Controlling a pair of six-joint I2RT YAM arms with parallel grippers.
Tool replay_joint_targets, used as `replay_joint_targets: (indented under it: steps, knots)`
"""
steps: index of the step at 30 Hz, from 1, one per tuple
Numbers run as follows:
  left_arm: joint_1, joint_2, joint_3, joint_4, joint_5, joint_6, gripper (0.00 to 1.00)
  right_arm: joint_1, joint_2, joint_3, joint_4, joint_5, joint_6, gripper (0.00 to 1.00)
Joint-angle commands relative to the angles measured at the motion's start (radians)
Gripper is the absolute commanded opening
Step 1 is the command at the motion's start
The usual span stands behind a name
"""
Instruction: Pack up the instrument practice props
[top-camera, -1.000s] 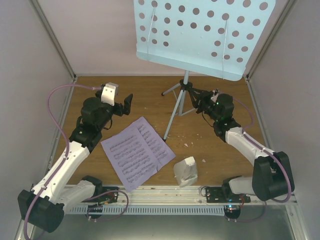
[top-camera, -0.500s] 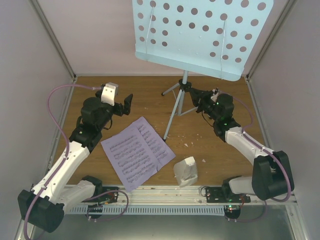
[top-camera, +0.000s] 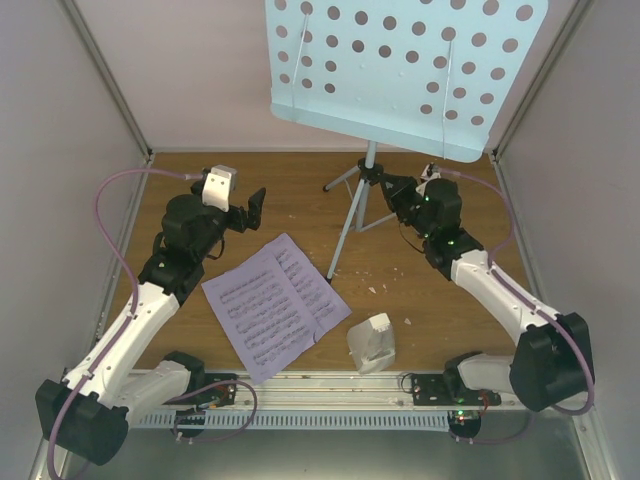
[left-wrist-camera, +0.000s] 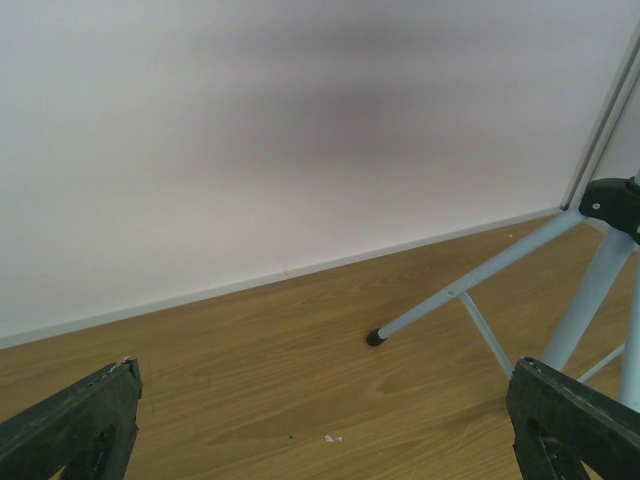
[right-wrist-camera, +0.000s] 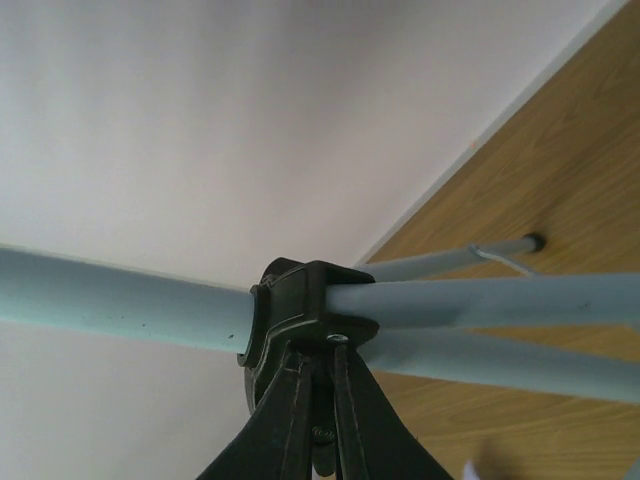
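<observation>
Top external view, from left to right: the left hand (top-camera: 248, 210) hovers wide open above the counter (top-camera: 420, 290), holding nothing; just beside it the sheet music (top-camera: 275, 305) lies flat and spread out; the metronome (top-camera: 372, 343) rests near the front edge, apart from the pages; the music stand (top-camera: 400, 70) stands upright on its tripod at the back; the right hand (top-camera: 388, 186) is closed tightly on the black collar (right-wrist-camera: 300, 310) where the legs meet. I judge the packing as only begun: no prop is folded or put away, and no box for them is visible.
</observation>
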Motion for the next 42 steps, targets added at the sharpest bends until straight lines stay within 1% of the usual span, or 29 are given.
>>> replay_joint_targets:
  steps: [1, 5, 8, 15, 17, 20, 21, 24, 25, 27, 28, 29, 30, 31, 33, 36, 38, 42]
  knots:
    - [-0.011, -0.006, -0.010, 0.050, -0.009, 0.009, 0.99, 0.029, -0.046, 0.029, -0.014, 0.175, -0.305, 0.00]
    - [-0.010, -0.001, -0.010, 0.049, -0.009, 0.009, 0.99, 0.056, -0.042, 0.022, 0.014, 0.218, -0.479, 0.00]
    - [-0.011, 0.001, -0.010, 0.049, -0.009, 0.007, 0.99, 0.063, -0.036, 0.016, 0.030, 0.226, -0.579, 0.00]
    - [-0.012, 0.003, -0.010, 0.049, -0.010, 0.009, 0.99, 0.125, -0.042, 0.014, 0.065, 0.331, -0.812, 0.00]
    - [-0.013, 0.003, -0.010, 0.049, -0.009, 0.009, 0.99, 0.132, -0.045, 0.021, 0.058, 0.342, -0.842, 0.01]
    - [-0.014, 0.001, -0.010, 0.049, -0.009, 0.009, 0.99, 0.133, -0.053, 0.032, 0.030, 0.357, -0.846, 0.01]
    - [-0.014, 0.001, -0.010, 0.050, -0.010, 0.009, 0.99, 0.132, -0.059, 0.032, 0.023, 0.361, -0.849, 0.02]
    - [-0.014, -0.001, -0.010, 0.049, -0.010, 0.009, 0.99, 0.133, -0.091, 0.017, 0.022, 0.367, -0.863, 0.12]
    - [-0.014, -0.001, -0.010, 0.049, -0.009, 0.009, 0.99, 0.132, -0.107, 0.007, 0.029, 0.366, -0.869, 0.18]
    - [-0.014, -0.002, -0.010, 0.049, -0.009, 0.009, 0.99, 0.134, -0.143, -0.014, 0.038, 0.376, -0.876, 0.40]
    - [-0.014, -0.002, -0.010, 0.049, -0.009, 0.009, 0.99, 0.133, -0.161, -0.024, 0.035, 0.387, -0.874, 0.55]
    - [-0.014, -0.002, -0.011, 0.049, -0.009, 0.009, 0.99, 0.132, -0.181, -0.032, 0.026, 0.395, -0.872, 0.66]
    - [-0.014, -0.001, -0.012, 0.049, -0.010, 0.009, 0.99, 0.131, -0.202, -0.041, 0.016, 0.406, -0.874, 0.74]
    - [-0.014, -0.001, -0.012, 0.049, -0.009, 0.009, 0.99, 0.129, -0.223, -0.057, 0.013, 0.414, -0.880, 0.79]
    - [-0.013, 0.000, -0.012, 0.050, -0.010, 0.009, 0.99, 0.117, -0.280, -0.113, 0.039, 0.420, -0.881, 0.82]
    - [-0.015, -0.002, -0.016, 0.052, -0.009, 0.009, 0.99, 0.070, -0.406, -0.296, 0.200, 0.376, -0.868, 0.87]
    - [-0.016, -0.002, -0.018, 0.055, -0.009, 0.009, 0.99, -0.013, -0.465, -0.379, 0.236, 0.299, -0.812, 0.88]
    - [-0.025, -0.001, -0.023, 0.061, 0.009, 0.009, 0.99, -0.227, -0.448, -0.437, 0.245, 0.077, -0.724, 0.88]
